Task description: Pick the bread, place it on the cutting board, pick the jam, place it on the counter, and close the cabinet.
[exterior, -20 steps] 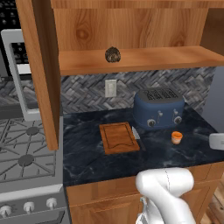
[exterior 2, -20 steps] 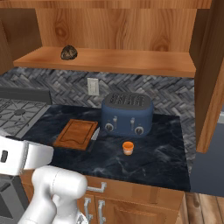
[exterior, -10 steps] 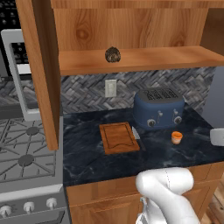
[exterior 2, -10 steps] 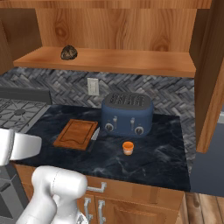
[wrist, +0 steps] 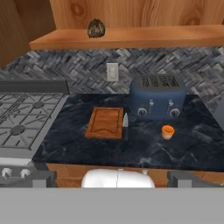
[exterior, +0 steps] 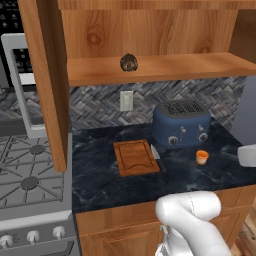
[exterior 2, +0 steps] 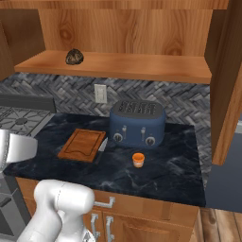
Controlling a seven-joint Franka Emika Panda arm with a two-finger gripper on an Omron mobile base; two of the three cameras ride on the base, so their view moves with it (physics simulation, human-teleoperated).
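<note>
On the open cabinet [exterior: 45, 90] shelf, at twelve o'clock, sits the bread [exterior: 129, 62]; I cannot tell the gripper's opening.

The cabinet [exterior: 45, 85] and its inner shelf [exterior 2: 142, 66] are warm, smooth wood with visible grain, and the cutting board [exterior: 135, 157] is a redder, matt wood. The table [exterior 2: 175, 170] looks like dark, polished marbled stone, backed by a wall of grey herringbone tile [wrist: 78, 70]. The bread [wrist: 96, 28] is rough and mottled, the toaster [exterior 2: 137, 124] a smooth blue with a dull sheen, and the jam [exterior: 201, 157] a plain orange jar.
</note>
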